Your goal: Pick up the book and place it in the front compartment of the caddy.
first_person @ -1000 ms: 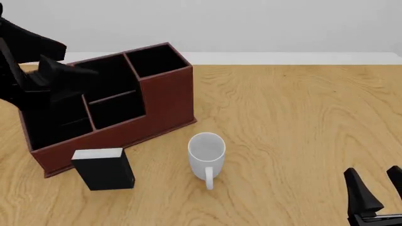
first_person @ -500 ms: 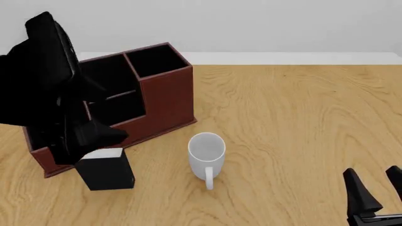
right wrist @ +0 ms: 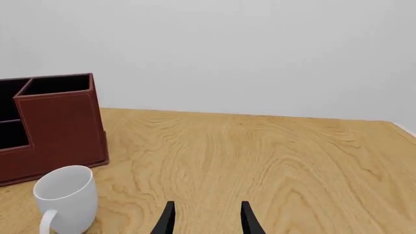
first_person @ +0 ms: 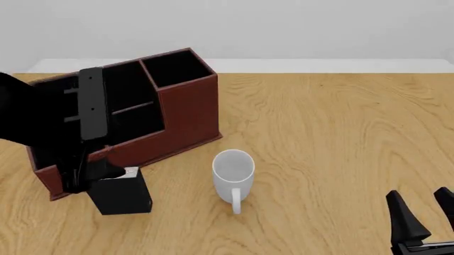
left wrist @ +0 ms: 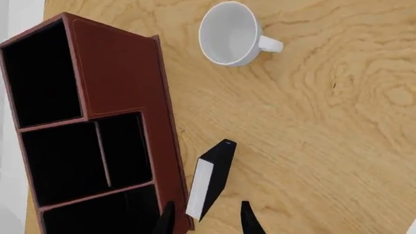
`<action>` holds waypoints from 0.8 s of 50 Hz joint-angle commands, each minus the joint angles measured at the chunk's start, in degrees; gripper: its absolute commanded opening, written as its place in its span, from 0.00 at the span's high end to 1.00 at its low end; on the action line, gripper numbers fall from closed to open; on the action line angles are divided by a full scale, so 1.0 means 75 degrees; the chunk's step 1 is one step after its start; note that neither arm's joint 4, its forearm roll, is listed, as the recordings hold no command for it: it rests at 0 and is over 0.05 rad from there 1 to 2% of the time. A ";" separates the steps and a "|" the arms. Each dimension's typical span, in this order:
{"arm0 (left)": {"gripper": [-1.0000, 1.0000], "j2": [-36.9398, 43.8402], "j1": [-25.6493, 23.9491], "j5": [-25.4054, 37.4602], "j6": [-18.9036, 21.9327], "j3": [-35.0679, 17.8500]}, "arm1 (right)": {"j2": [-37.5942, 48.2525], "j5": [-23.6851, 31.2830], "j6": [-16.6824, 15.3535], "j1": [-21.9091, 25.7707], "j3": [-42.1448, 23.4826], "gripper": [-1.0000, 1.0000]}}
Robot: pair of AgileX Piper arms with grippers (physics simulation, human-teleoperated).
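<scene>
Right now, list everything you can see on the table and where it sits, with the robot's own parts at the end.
Small thick black book with a white page edge: one, black, standing upright on the table just in front of the organizer's low front wall, left of the mug.
Large reddish-brown box-shaped desk organizer with a black interior: one, at the table's far left, split into several compartments.
White ceramic mug: one, white, upright near the table's middle, right of the book, handle towards the camera.
Light wooden table: one, under everything.
Left gripper: one, black, open, above the book with a finger on each side.
Right gripper: one, black, open, low at the near right, holding nothing.
</scene>
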 commanded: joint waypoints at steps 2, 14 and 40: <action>0.00 0.0091 0.0752 0.0010 0.1120 0.0462 | -0.0001 -0.0007 0.0018 -0.0012 0.0000 0.00; 0.00 -0.0009 0.1509 0.0010 0.2448 0.0835 | -0.0014 -0.0009 0.0032 -0.0055 -0.0020 0.00; 0.00 0.0257 0.2203 0.0010 0.3929 0.0196 | -0.0006 -0.0011 0.0041 -0.0103 -0.0008 0.00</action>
